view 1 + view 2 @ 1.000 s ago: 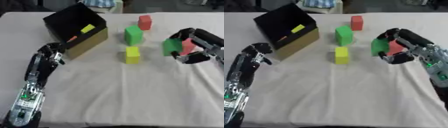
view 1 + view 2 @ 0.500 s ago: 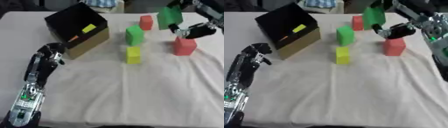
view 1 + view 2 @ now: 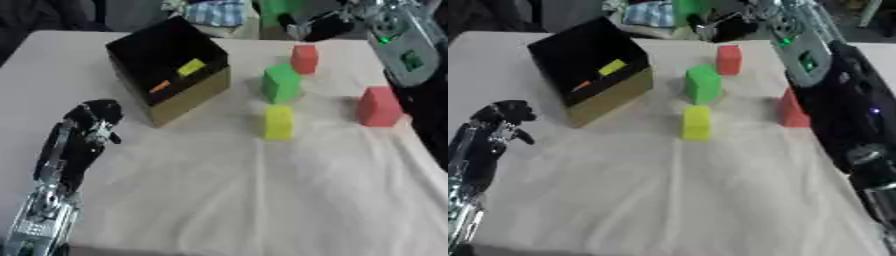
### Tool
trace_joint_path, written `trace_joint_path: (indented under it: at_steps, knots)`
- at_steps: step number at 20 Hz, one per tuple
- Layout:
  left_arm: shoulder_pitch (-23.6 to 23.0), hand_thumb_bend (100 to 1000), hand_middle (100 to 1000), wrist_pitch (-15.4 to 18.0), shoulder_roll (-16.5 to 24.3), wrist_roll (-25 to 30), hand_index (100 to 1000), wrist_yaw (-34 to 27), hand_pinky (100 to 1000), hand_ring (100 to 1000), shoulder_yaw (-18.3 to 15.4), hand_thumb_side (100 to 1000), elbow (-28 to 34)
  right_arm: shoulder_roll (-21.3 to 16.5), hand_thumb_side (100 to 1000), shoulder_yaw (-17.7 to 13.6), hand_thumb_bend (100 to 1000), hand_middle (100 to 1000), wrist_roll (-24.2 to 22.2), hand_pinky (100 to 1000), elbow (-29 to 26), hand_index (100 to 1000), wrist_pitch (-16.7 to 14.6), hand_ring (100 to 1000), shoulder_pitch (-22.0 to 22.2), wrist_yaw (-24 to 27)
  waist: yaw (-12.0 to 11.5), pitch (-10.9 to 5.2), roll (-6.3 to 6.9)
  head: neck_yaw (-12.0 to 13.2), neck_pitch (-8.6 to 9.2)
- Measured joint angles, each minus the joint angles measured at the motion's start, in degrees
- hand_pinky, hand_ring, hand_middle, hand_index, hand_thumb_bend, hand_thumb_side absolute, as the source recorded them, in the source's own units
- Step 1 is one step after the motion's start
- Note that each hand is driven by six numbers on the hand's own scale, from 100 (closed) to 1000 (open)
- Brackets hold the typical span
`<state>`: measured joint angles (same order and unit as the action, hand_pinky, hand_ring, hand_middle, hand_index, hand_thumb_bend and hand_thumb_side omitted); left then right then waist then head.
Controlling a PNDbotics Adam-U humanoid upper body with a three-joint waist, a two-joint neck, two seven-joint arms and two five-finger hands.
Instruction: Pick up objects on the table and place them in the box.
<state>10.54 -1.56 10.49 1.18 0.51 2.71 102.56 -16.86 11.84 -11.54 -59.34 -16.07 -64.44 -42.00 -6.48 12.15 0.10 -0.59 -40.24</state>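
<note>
box (image 3: 171,75): yellow + orange pieces in | right hand (image 3: 308,24) grasping green block (image 3: 278,9) — above desk | left hand (image 3: 94,117) clenched, idle | four blocks left

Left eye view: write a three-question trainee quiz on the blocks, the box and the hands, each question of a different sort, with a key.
1. True or false: the right hand, raised beyond the table's far edge, holds a green block.
2. Multiple choice: which block lies nearest the camera? A) yellow block B) small red block C) large red block
3. Fill in: the black box already holds a yellow piece and an ______ piece.

Key: 1 true. 2 A. 3 orange. Note: a second green block stands on the table between the yellow block and the small red block; the left hand rests curled near the box, holding nothing.
</note>
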Motion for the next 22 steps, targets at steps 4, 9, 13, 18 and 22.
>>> trace_joint_path:
  at_steps: [4, 9, 13, 18, 22]
  knots:
    - [0.9, 453, 620, 0.2, 0.0, 1.4, 707, -0.6, 432, 685, 1.3, 589, 0.1, 3.0, 117, -1.8, 100, 465, 2.4, 711, 4.7, 638, 0.1, 647, -1.4, -3.5, -2.7, 0.25, 0.0, -2.7, 1.06]
    - [2.1, 451, 618, 0.3, -0.7, 2.7, 707, -1.2, 431, 684, 2.7, 588, 0.2, 5.7, 108, -3.5, 100, 489, 6.9, 712, 8.8, 662, 0.9, 658, -1.6, -8.4, -6.1, 0.65, 0.0, -5.8, 2.08]
    - [3.2, 452, 618, 0.3, -1.4, 3.7, 707, -1.7, 431, 684, 3.8, 587, 0.2, 6.8, 103, -4.3, 100, 513, 10.6, 713, 11.0, 683, 1.2, 667, -1.3, -13.3, -8.7, 0.8, 0.0, -8.0, 2.69]
    - [3.7, 453, 617, 0.3, -1.8, 4.6, 707, -2.1, 430, 684, 4.6, 588, 0.2, 8.4, 273, -4.4, 100, 693, 13.4, 736, 12.5, 836, 0.4, 737, -0.7, -17.5, -9.9, 1.04, 0.0, -9.8, 3.14]
    - [3.9, 453, 617, 0.2, -2.0, 4.8, 707, -2.3, 430, 684, 4.8, 589, 0.2, 10.0, 452, -3.4, 433, 861, 11.4, 774, 12.5, 959, -1.7, 813, -0.5, -19.5, -10.1, 1.34, 0.0, -10.3, 3.4]
